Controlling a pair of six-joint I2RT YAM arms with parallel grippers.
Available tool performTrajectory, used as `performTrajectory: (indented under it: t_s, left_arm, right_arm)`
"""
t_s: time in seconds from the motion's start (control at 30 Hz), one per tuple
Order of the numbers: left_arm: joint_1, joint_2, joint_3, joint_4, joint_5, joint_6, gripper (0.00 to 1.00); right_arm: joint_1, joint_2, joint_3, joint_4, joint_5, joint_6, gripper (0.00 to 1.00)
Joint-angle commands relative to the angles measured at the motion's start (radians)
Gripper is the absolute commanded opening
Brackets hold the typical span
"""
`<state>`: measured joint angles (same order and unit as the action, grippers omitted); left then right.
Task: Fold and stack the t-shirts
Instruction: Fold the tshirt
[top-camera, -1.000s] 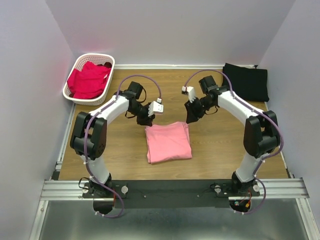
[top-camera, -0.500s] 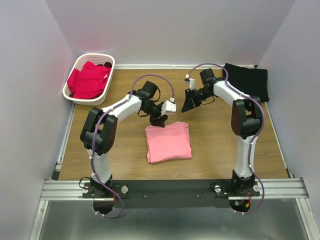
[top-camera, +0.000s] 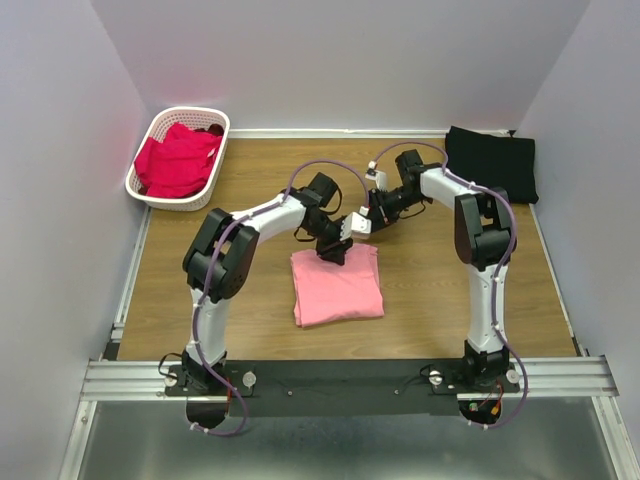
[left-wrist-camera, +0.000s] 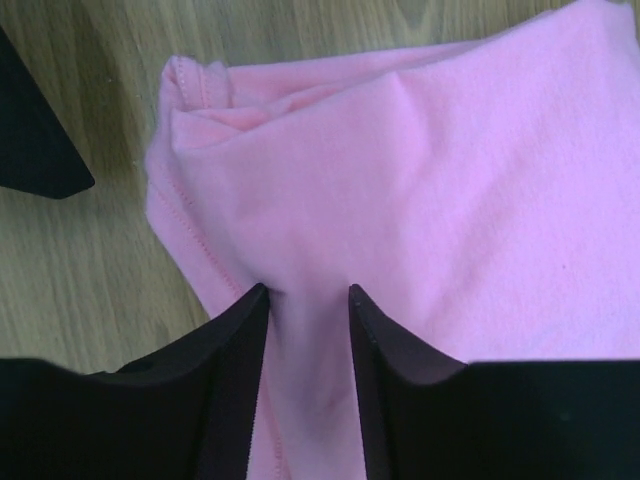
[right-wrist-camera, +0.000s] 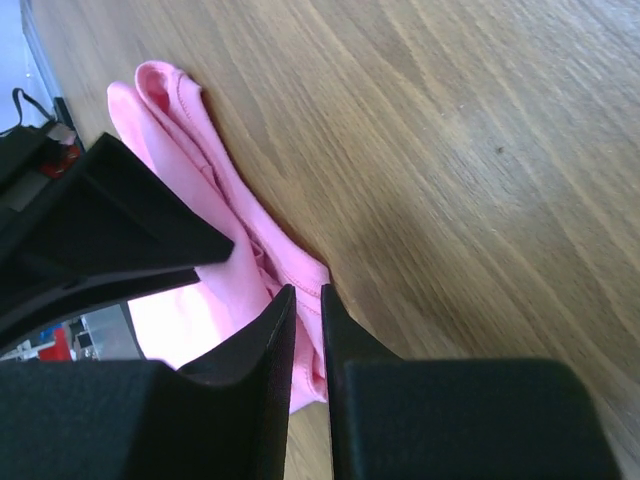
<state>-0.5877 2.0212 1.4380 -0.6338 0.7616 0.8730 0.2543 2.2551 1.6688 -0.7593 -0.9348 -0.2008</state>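
Between the jaws of the open left gripper (left-wrist-camera: 308, 290) bunched the pink t-shirt (left-wrist-camera: 450, 180), any hold by the right gripper (right-wrist-camera: 305, 288) unclear; both needed every layer.

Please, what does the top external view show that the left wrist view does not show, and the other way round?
Only the top external view shows the white basket holding red t-shirts at the far left, and the black t-shirt at the far right. Only the left wrist view shows the pink t-shirt up close: its stitched hem and a ridge of cloth between the parted fingers of the left gripper. Both show the pink t-shirt, the left gripper on it and the wooden table.
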Motion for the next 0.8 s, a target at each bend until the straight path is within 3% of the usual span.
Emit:
performTrajectory:
  t_s: [0.0, 0.1, 0.17, 0.2, 0.47, 0.77]
  left_arm:
    - [-0.015, 0.030, 0.038, -0.004, 0.036, -0.023, 0.38]
    - [-0.023, 0.028, 0.047, -0.018, 0.036, -0.008, 0.22]
    - [-0.027, 0.010, 0.039, -0.027, 0.033, 0.012, 0.02]
    - [-0.029, -0.001, 0.027, -0.029, 0.024, 0.020, 0.00]
    - [-0.063, -0.130, -0.037, 0.011, -0.024, 0.035, 0.00]
    - [-0.080, -0.130, -0.004, 0.003, -0.059, 0.050, 0.00]
  right_arm:
    - [0.005, 0.027, -0.015, -0.018, -0.041, -0.026, 0.22]
    - [0.005, 0.038, -0.012, -0.018, -0.056, -0.032, 0.22]
    - [0.007, 0.041, -0.014, -0.018, -0.078, -0.035, 0.22]
    - [0.008, 0.044, -0.012, -0.018, -0.085, -0.037, 0.22]
    - [0.065, 0.075, -0.003, -0.021, -0.159, -0.052, 0.22]
    - [0.111, 0.115, -0.024, -0.035, -0.168, -0.097, 0.21]
